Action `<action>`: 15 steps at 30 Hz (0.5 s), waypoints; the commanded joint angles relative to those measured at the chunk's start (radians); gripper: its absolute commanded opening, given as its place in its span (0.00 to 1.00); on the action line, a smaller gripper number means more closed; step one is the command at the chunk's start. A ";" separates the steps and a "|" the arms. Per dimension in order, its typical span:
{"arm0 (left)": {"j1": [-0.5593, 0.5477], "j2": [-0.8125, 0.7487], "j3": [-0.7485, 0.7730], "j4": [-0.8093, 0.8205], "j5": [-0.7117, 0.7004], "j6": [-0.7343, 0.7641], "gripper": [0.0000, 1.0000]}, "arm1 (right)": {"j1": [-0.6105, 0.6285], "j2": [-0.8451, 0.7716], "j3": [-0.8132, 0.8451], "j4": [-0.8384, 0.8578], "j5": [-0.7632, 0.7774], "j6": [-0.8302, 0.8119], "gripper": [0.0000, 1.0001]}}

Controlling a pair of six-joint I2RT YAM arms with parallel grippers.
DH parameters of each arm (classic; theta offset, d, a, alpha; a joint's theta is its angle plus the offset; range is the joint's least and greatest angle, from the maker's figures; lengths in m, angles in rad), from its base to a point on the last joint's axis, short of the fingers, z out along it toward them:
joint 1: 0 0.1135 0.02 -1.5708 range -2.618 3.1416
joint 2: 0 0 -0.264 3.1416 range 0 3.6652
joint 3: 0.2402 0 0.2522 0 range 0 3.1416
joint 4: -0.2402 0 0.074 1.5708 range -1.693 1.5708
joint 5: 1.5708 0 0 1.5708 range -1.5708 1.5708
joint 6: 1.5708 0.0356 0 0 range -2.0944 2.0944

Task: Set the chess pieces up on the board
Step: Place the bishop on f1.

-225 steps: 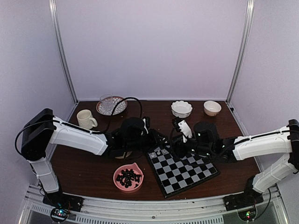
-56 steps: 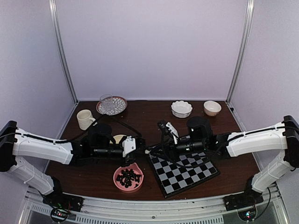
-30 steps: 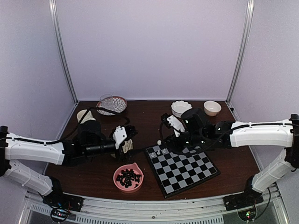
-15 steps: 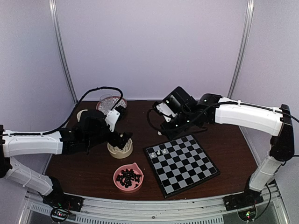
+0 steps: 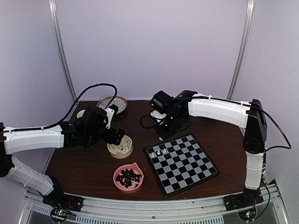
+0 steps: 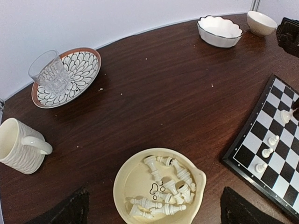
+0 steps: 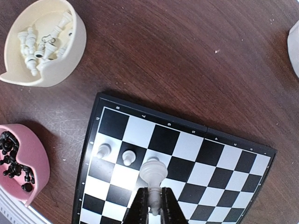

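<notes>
Right wrist view: the right gripper is pinched onto a white chessman, its wider end pointing away from the fingers, over the board in the row where small white pieces stand along the far edge. I judge the step in hand to be placing this piece. The next move calls for a straight descent onto the free square beside its neighbours without toppling them, then a release. The left gripper is spread wide and holds nothing, poised above the cream bowl, where the remaining white men lie in a heap (a likely next pick). The black set sits in the pink bowl. The held piece covers the square beneath it, so only two standing men show here, while the left wrist view shows three. I cannot tell its kind, nor whether it touches the board.
</notes>
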 commanded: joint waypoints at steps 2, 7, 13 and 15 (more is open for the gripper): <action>0.009 0.017 0.035 -0.021 -0.016 -0.016 0.98 | -0.044 0.059 0.056 -0.056 -0.041 -0.021 0.04; 0.009 0.019 0.034 -0.023 -0.017 -0.010 0.98 | -0.070 0.125 0.101 -0.073 -0.089 -0.040 0.03; 0.011 0.028 0.034 -0.022 -0.019 -0.031 0.98 | -0.072 0.154 0.111 -0.078 -0.081 -0.053 0.02; 0.012 0.032 0.035 -0.023 -0.019 -0.030 0.98 | -0.072 0.155 0.104 -0.068 -0.080 -0.055 0.02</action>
